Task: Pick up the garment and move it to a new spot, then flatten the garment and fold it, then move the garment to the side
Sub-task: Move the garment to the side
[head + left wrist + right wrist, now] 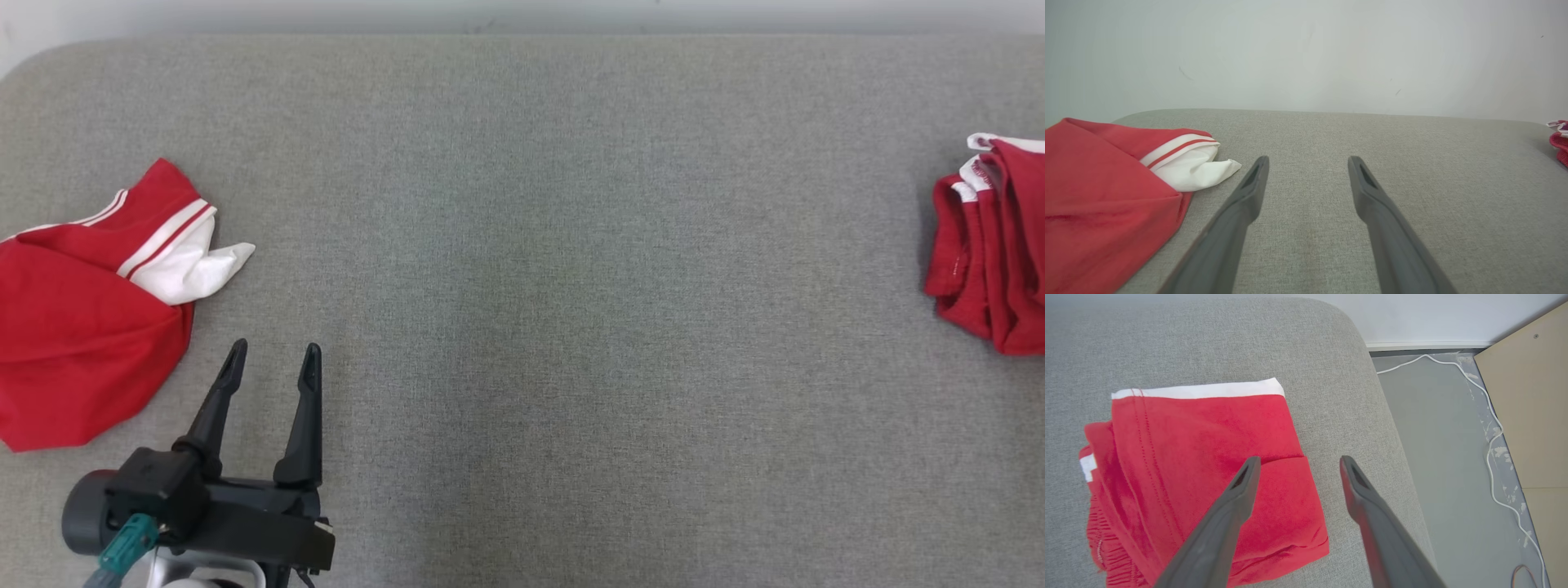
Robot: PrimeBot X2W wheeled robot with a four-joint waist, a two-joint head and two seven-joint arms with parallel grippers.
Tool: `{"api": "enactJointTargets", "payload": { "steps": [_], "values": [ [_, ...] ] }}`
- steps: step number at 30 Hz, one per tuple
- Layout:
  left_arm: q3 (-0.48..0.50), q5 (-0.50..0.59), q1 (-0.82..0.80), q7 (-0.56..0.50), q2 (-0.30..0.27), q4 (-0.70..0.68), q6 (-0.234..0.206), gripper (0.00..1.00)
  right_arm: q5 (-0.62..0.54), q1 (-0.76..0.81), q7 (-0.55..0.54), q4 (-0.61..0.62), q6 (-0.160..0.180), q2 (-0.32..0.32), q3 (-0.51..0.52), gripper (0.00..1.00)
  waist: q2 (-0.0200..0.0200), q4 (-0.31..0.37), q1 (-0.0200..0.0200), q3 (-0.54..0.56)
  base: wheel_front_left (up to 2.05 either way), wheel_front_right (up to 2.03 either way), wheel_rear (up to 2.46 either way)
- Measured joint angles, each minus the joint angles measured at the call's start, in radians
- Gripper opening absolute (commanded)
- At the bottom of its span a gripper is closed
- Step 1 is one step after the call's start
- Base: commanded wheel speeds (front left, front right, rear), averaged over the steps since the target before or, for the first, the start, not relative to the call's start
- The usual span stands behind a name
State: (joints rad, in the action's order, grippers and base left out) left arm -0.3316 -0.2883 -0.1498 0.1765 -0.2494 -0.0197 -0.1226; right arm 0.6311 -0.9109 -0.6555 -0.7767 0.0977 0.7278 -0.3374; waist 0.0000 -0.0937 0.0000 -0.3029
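A wide grey padded surface (531, 245) stretched before the robot, backed by a pale wall (1306, 53). At its far left lay a crumpled red garment (73, 327) with white, red-striped trim and a white piece poking out toward the middle. At the far right edge, well apart from it, sat the folded red garment (1208, 465). It formed a neat stack with a white band along its far side, near the surface's rounded corner. Beyond that corner was a grey floor (1433, 437), where a white cable (1488, 428) trailed beside a tan board (1527, 408).

The left gripper (274, 351) was at the near left, its fingers pointing away from the robot. They were spread wide and held nothing, near the crumpled garment but not touching it. The right gripper (1299, 461) looked down on the folded stack's right-hand edge, fingers spread apart and gripping nothing. One finger showed over the red fabric, the other over bare grey padding.
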Motion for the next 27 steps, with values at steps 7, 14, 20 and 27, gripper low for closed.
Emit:
{"api": "enactJointTargets", "payload": {
  "steps": [7,14,20,27],
  "values": [
    [-0.001,-0.006,0.0,0.001,0.02,0.035,0.0,1.0,0.053,0.007,0.107,0.033,-0.055,-0.06,0.032,1.0,0.0,0.002,0.0,0.036,0.0,0.0,0.0],
    [0.018,-0.031,0.008,0.01,0.017,0.066,0.0,1.0,0.098,0.105,0.254,0.093,-0.094,-0.152,0.058,1.0,0.0,0.009,-0.0001,0.091,0.0,0.0,0.0],
    [0.035,-0.038,0.055,0.011,0.006,0.084,0.0,1.0,0.131,0.207,0.383,0.176,-0.103,-0.227,0.084,1.0,-0.0001,0.024,-0.0001,0.147,0.0,0.0,0.0],
    [0.069,-0.047,0.12,0.017,-0.006,0.103,0.0,1.0,0.154,0.316,0.494,0.253,-0.109,-0.319,0.085,1.0,-0.0001,0.056,-0.0001,0.211,0.0,0.0,0.0]
  ]
}}
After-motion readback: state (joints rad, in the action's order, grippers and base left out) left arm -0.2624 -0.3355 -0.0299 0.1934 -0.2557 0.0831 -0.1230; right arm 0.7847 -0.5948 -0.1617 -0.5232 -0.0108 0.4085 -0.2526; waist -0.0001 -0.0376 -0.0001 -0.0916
